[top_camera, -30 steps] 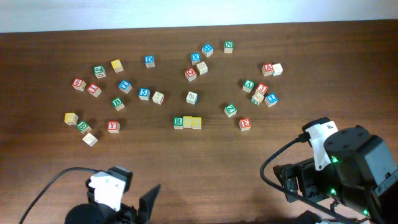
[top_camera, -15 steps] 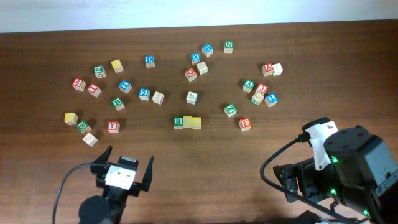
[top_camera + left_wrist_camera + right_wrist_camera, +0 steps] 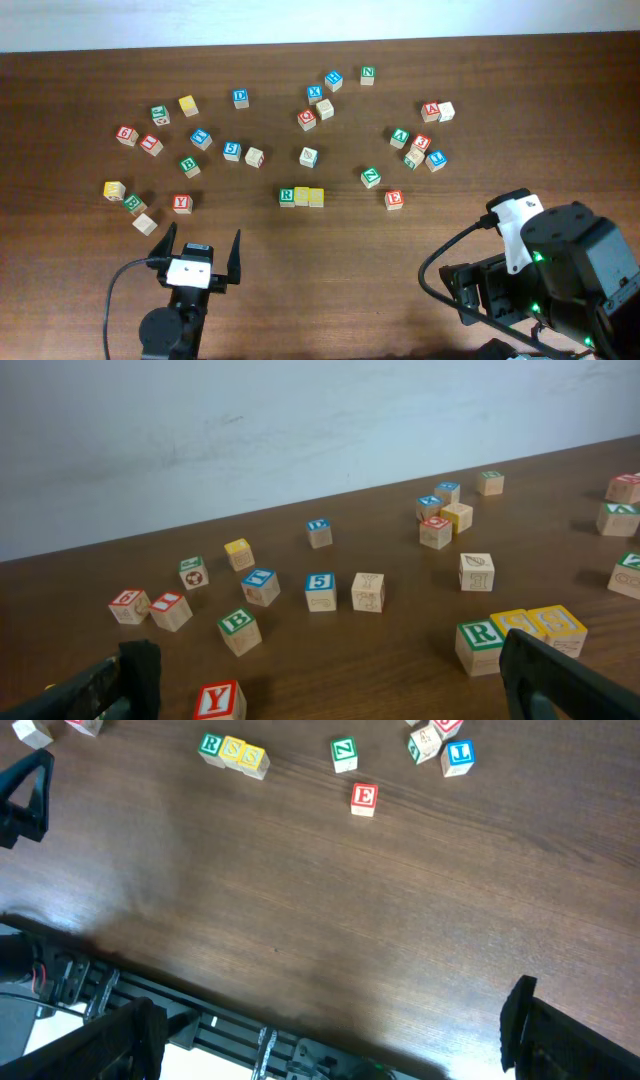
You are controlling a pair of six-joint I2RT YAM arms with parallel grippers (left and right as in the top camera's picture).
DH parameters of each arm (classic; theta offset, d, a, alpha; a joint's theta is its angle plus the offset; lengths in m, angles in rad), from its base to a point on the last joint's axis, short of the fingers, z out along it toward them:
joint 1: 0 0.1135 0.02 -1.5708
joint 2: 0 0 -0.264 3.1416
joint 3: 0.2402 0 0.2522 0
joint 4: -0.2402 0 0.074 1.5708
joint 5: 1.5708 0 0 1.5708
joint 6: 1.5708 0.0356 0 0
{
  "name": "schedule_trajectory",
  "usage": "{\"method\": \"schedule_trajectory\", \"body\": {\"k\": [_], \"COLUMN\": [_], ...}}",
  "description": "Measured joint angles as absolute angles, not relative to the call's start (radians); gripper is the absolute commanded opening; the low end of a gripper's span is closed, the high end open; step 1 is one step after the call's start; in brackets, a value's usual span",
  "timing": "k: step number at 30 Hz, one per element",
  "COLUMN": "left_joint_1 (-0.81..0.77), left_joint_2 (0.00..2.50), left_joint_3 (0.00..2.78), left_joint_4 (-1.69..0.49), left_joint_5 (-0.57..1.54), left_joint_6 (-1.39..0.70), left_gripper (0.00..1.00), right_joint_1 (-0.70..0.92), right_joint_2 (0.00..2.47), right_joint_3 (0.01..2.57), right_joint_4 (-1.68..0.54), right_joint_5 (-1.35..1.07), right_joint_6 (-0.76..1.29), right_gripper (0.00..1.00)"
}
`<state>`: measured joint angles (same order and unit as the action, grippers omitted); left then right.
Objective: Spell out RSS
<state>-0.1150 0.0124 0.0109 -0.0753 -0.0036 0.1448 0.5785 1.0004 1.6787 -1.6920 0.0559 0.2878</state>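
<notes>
A green R block (image 3: pixel 287 196) and two yellow S blocks (image 3: pixel 302 196) (image 3: pixel 316 197) stand touching in a row at the table's middle. The row also shows in the left wrist view (image 3: pixel 479 646) and the right wrist view (image 3: pixel 210 745). My left gripper (image 3: pixel 200 247) is open and empty, near the front left, well short of the row. My right gripper (image 3: pixel 330 1030) is open and empty, over the table's front right edge; in the overhead view it shows at the lower right.
Several loose letter blocks lie scattered across the far half: a red Y (image 3: pixel 181 203), a green B (image 3: pixel 189 165), a blue 5 (image 3: pixel 232 150), a red E (image 3: pixel 394 199), a green Z (image 3: pixel 370 177). A black rail (image 3: pixel 150 1010) runs along the table's front edge.
My left arm has come down and forward from the front edge and now points its open jaws toward the blocks. The right arm and the blocks have not moved.
</notes>
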Motion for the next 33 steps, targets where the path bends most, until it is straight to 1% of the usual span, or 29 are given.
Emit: {"method": "schedule_trajectory", "body": {"k": [21, 24, 25, 28, 29, 33], "left_joint_1": [-0.114, -0.114, -0.114, -0.114, -0.114, -0.114], "left_joint_2": [0.012, 0.012, 0.012, 0.012, 0.012, 0.012], "left_joint_3": [0.011, 0.011, 0.011, 0.011, 0.011, 0.011], "left_joint_4": [-0.075, -0.075, -0.075, -0.076, -0.075, -0.078], "left_joint_5": [-0.004, -0.004, -0.004, -0.004, -0.003, -0.004], "left_joint_6": [0.144, 0.145, 0.145, 0.144, 0.143, 0.141], "left_gripper": [0.99, 0.99, 1.00, 0.99, 1.00, 0.99], "right_joint_1": [0.579, 0.579, 0.579, 0.571, 0.547, 0.438], "right_joint_2": [1.000, 1.000, 0.997, 0.941, 0.888, 0.687], "right_joint_3": [1.679, 1.678, 1.673, 1.554, 1.430, 0.961], "right_joint_4": [-1.692, -1.683, -1.646, -1.367, -1.202, -0.705], "right_joint_5": [0.056, 0.057, 0.061, 0.065, 0.055, -0.013], "right_joint_6": [0.288, 0.261, 0.237, 0.104, 0.044, -0.042], "right_gripper": [0.98, 0.98, 0.98, 0.98, 0.98, 0.98]}}
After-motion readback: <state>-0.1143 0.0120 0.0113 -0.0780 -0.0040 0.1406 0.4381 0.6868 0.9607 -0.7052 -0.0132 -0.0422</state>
